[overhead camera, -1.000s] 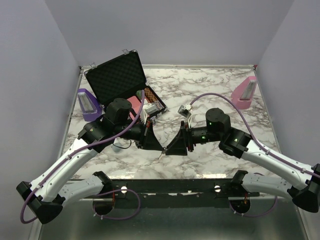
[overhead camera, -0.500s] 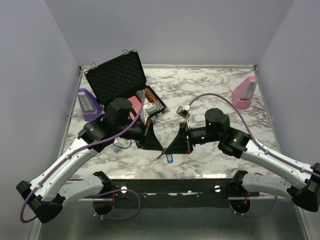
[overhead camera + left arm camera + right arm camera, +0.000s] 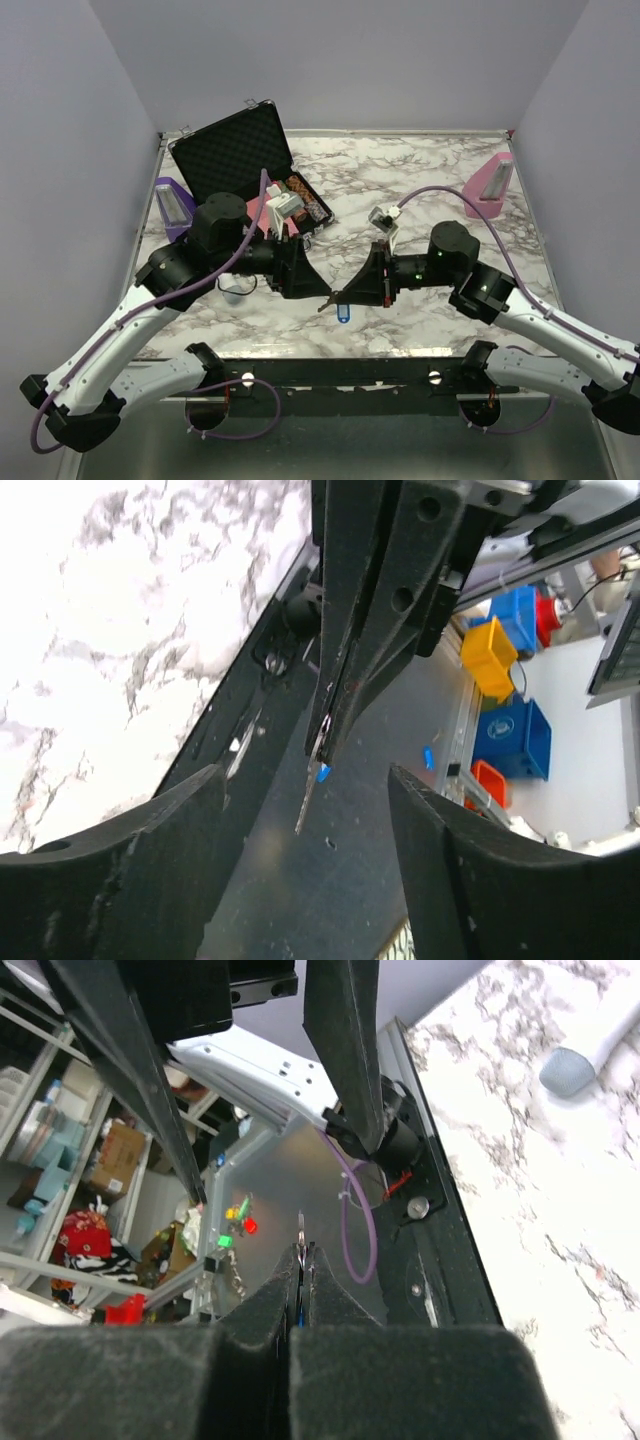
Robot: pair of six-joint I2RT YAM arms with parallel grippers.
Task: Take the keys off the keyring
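The thin silver key (image 3: 308, 796) sticks out from the tips of my right gripper (image 3: 303, 1253), which is shut on it. The keyring's blue tag (image 3: 343, 314) hangs just below those tips, over the table's near edge. In the right wrist view the key (image 3: 301, 1226) pokes up between the pressed pads, with a blue sliver deeper in. My left gripper (image 3: 305, 825) is open, its black fingers (image 3: 150, 860) standing apart on either side of the key without touching it. From above, the left gripper (image 3: 318, 290) faces the right gripper (image 3: 342, 297) tip to tip.
An open black case (image 3: 235, 150) with poker chips (image 3: 305, 200) lies at the back left. A purple wedge-shaped block (image 3: 175, 208) stands at the left edge, a pink one (image 3: 490, 185) at the back right. The table's black front rail (image 3: 340, 370) runs just under the grippers.
The right gripper has shut on the key. The left gripper has opened, let go and risen a little. The blue tag now hangs below the right gripper's tips.
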